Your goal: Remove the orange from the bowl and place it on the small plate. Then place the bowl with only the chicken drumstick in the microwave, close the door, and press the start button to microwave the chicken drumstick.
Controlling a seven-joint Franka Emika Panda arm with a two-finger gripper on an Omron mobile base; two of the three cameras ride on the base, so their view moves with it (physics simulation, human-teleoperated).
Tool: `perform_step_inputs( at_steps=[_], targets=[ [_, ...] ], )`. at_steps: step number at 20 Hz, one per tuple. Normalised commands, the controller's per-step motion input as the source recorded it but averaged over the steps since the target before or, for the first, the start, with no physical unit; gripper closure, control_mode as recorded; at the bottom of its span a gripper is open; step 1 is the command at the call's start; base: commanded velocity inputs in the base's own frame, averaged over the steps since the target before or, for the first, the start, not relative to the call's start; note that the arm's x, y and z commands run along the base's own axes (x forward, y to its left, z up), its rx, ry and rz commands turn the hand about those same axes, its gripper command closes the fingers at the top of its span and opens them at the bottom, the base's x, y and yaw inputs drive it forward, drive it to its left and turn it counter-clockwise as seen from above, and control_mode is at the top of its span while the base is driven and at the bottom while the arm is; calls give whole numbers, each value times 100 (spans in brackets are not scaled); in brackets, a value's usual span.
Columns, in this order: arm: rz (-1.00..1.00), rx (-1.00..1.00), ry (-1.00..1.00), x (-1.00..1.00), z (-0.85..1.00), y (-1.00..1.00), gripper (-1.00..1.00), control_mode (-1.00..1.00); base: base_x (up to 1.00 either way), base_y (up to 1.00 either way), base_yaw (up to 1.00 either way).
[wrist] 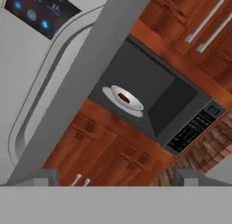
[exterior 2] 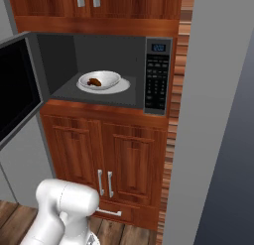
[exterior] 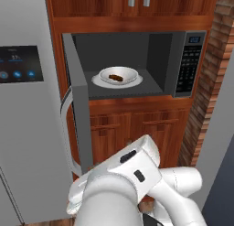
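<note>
The end effector shows in the hand view as two grey finger tips at the bottom, set wide apart with nothing between them; it is fully open and holds nothing. It is well apart from the microwave and looks slightly down at it from in front and to the left.

Nearest to it is the door, swung wide open on its left hinge, with its edge toward the camera in the left base view and its dark window facing the right base view. The curved silver handle runs down the door's outer face.

Beyond the door is the open cavity of the microwave. Inside, the bowl rests on the white round disc on the cavity floor, about in the middle. The chicken drumstick lies in the bowl.

At the right of the cavity is the black keypad panel with its small blue display. Brown wooden cabinet doors stand under the microwave, and a grey fridge stands to its left.
</note>
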Motion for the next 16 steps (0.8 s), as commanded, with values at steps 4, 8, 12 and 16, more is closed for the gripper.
perform_step_inputs(
  at_steps=[4, 8, 12, 16],
  targets=[
    [2, -40, 0, 41, -43, 100, -100, -100, 0, 0, 0],
    [3, -40, 0, 47, -46, 100, -100, -100, 0, 0, 0],
    [2, -36, 2, 79, -37, 75, -100, -100, 0, 0, 0],
    [0, -27, 6, 99, -20, 35, -100, -100, 0, 0, 0]
  ],
)
